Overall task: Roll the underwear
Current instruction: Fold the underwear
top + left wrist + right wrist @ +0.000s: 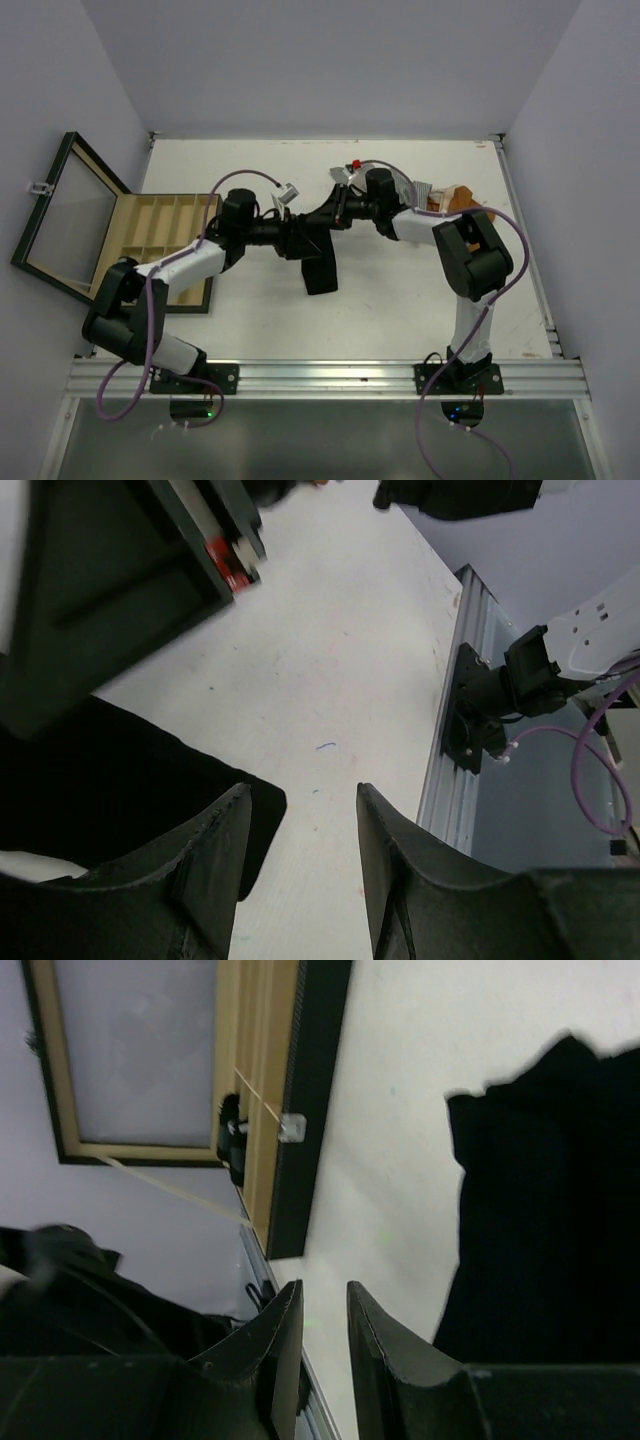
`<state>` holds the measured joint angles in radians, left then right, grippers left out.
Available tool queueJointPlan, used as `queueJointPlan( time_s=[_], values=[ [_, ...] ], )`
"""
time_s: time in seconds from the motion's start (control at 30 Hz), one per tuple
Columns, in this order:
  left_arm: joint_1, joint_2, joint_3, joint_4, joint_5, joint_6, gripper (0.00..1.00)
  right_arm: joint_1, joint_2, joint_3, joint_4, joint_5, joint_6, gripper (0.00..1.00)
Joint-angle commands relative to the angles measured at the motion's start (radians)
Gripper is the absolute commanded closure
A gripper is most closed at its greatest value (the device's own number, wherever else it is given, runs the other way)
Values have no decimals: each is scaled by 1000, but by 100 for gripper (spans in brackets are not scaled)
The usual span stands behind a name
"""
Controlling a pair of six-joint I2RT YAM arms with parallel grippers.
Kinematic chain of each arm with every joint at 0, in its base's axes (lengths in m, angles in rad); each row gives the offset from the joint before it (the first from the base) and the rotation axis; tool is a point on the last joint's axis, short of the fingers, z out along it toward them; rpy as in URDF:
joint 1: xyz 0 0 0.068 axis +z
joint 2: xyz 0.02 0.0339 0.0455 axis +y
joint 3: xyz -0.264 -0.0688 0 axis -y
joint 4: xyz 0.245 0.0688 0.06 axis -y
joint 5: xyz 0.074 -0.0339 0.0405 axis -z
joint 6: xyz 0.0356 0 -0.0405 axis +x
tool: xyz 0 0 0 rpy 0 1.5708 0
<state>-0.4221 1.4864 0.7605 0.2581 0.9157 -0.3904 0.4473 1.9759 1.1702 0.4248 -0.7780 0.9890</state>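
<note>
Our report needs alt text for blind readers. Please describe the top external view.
The left arm and right arm reach inward over a central black garment. An open compartmented wooden box sits at left, and an orange-brown garment lies at back right.

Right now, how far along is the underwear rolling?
One looks finished: the compartmented wooden box shows a black rolled garment inside. In hand: the black cloth underwear lies unrolled by the left pincer and right pincer, both open. Left: the orange-brown garment and grey striped garment heaped far right.
</note>
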Motion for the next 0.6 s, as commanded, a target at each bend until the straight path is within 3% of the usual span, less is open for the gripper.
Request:
queueJointPlan(
  time_s=[0.0,0.23,0.43,0.57],
  values=[
    [55,-44,80,-152,-9,141,50,4,-29,-89,-121,-43,-131,72],
    [131,-77,172,-358,-110,337,51,-1,11,-256,-35,-9,-187,80],
    [131,-106,162,-454,-141,520,53,16,-9,-432,184,58,-32,82],
    [117,-156,119,-522,-205,767,55,44,-75,-442,235,53,51,80]
  ],
)
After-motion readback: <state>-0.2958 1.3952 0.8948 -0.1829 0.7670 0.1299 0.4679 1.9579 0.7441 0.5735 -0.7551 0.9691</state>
